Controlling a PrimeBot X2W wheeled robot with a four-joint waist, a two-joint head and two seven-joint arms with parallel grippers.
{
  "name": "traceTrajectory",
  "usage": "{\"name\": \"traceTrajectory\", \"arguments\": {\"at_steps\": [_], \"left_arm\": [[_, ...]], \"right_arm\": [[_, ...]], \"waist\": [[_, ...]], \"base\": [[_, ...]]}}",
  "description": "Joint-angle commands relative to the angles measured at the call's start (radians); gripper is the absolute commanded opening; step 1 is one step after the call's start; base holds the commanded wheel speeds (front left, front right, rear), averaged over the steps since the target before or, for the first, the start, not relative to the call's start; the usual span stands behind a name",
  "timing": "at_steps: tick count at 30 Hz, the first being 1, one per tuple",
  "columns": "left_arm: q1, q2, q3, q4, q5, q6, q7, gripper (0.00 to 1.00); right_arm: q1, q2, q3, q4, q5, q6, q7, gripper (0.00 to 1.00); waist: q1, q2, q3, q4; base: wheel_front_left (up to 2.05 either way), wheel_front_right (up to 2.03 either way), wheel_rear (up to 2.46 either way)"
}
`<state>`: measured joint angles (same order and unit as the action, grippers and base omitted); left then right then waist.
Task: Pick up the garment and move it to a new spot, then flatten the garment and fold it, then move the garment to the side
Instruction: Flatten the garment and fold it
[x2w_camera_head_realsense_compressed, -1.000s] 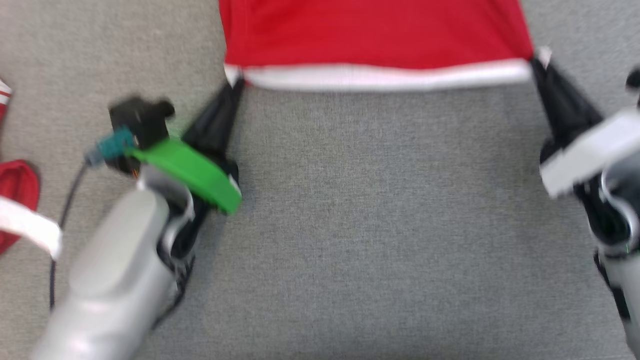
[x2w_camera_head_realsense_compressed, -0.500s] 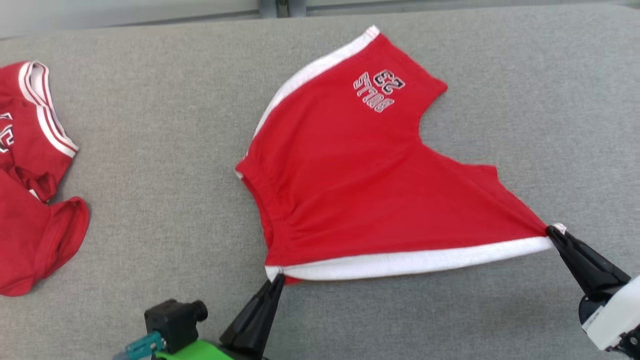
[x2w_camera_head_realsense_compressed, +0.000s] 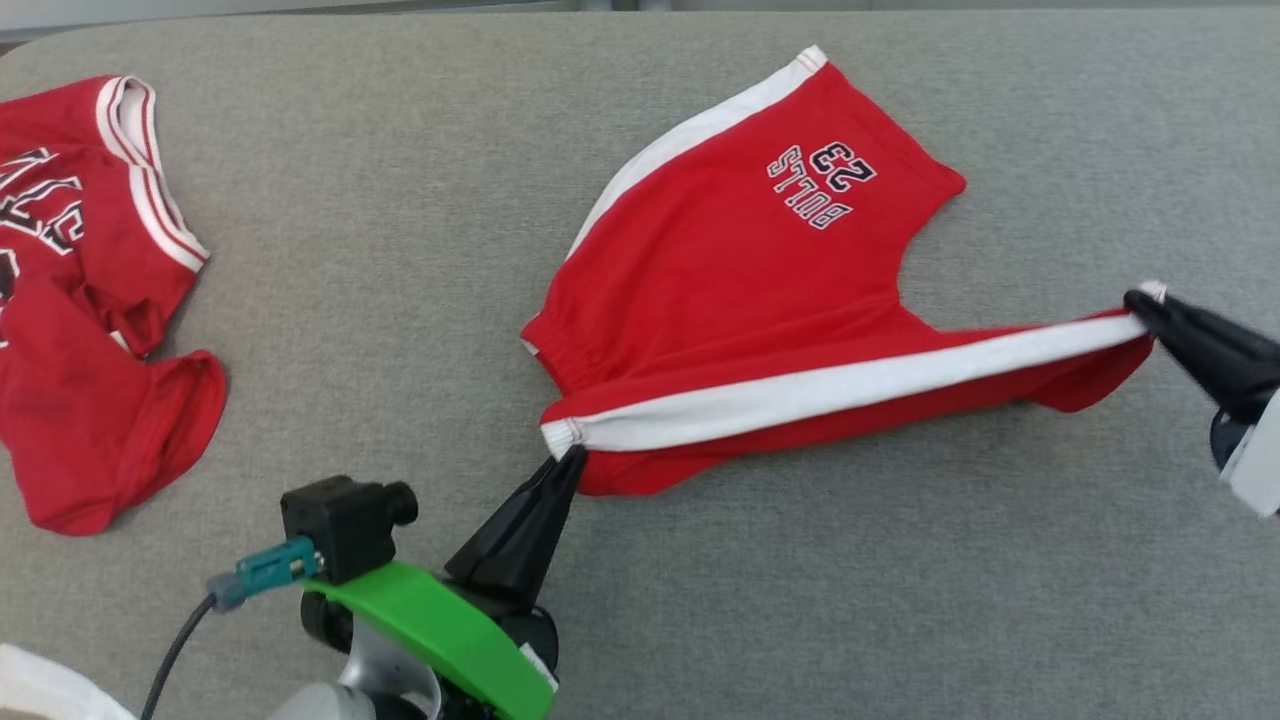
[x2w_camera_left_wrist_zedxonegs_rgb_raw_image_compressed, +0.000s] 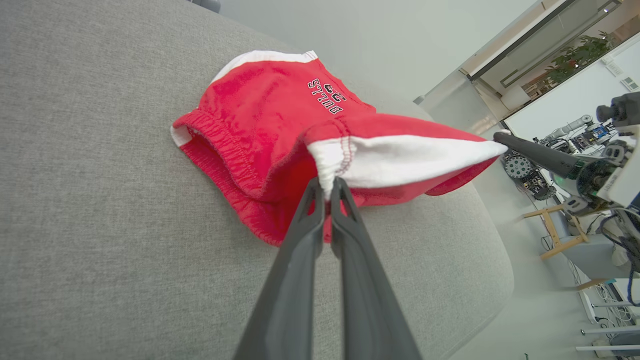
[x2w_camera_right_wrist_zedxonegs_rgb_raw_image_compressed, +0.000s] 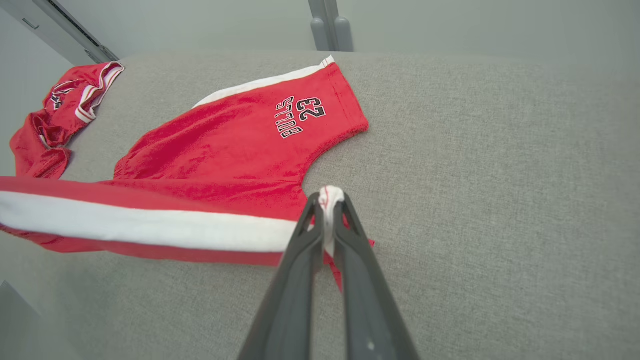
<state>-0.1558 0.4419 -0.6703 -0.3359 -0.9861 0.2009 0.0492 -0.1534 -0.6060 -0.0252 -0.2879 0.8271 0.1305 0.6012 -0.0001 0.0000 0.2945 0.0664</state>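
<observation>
The garment is a pair of red shorts (x2w_camera_head_realsense_compressed: 740, 300) with white side stripes and "BULLS 23" print, lying on the grey surface (x2w_camera_head_realsense_compressed: 400, 300). My left gripper (x2w_camera_head_realsense_compressed: 568, 458) is shut on the waistband end of the near white stripe, seen close up in the left wrist view (x2w_camera_left_wrist_zedxonegs_rgb_raw_image_compressed: 327, 186). My right gripper (x2w_camera_head_realsense_compressed: 1140, 300) is shut on the hem end of the same stripe (x2w_camera_right_wrist_zedxonegs_rgb_raw_image_compressed: 327, 197). The near leg is lifted and stretched between the two grippers, folding over the far leg, which rests flat (x2w_camera_right_wrist_zedxonegs_rgb_raw_image_compressed: 260, 130).
A second red jersey garment (x2w_camera_head_realsense_compressed: 90, 290) lies crumpled at the far left of the surface (x2w_camera_right_wrist_zedxonegs_rgb_raw_image_compressed: 60, 120). Open grey surface lies in front of the shorts and to their right. The surface's edge runs along the back.
The head camera has tilted up. Both grippers have carried the striped near edge upward and away, folding the near leg over the rest.
</observation>
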Motion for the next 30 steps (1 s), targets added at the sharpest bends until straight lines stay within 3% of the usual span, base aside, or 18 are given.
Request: {"name": "traceTrajectory", "arguments": {"at_steps": [1,5,12,19,30], "left_arm": [[-0.04,-0.015,0.004,0.011,-0.009,-0.011,0.014,0.0],[-0.148,-0.072,-0.02,0.058,-0.04,-0.045,0.069,0.0],[-0.323,-0.179,-0.056,0.209,-0.047,-0.112,0.117,0.0],[-0.432,-0.244,-0.056,0.331,-0.044,-0.149,0.117,0.0],[-0.51,-0.313,-0.064,0.451,-0.037,-0.167,0.1,0.0]], "right_arm": [[-0.062,-0.004,-0.01,0.01,-0.007,0.0,0.029,0.0],[-0.25,-0.027,-0.031,0.063,-0.035,0.0,0.154,0.0],[-0.537,-0.004,0.0,0.208,-0.142,0.0,0.307,0.0],[-0.663,0.011,0.032,0.332,-0.237,0.0,0.33,0.0],[-0.762,-0.002,0.066,0.439,-0.308,0.0,0.355,0.0]], "waist": [[0.0001,0.0,0.06,0.093],[0.0001,0.0,0.133,0.176],[0.0001,0.0,0.228,0.294],[0.0001,0.0,0.246,0.333],[0.0001,0.0,0.26,0.361]], "base": [[0.0,0.0,0.0],[0.0,0.0,0.0],[0.0,0.0,0.0],[0.0,0.0,0.0],[0.0,0.0,0.0]]}}
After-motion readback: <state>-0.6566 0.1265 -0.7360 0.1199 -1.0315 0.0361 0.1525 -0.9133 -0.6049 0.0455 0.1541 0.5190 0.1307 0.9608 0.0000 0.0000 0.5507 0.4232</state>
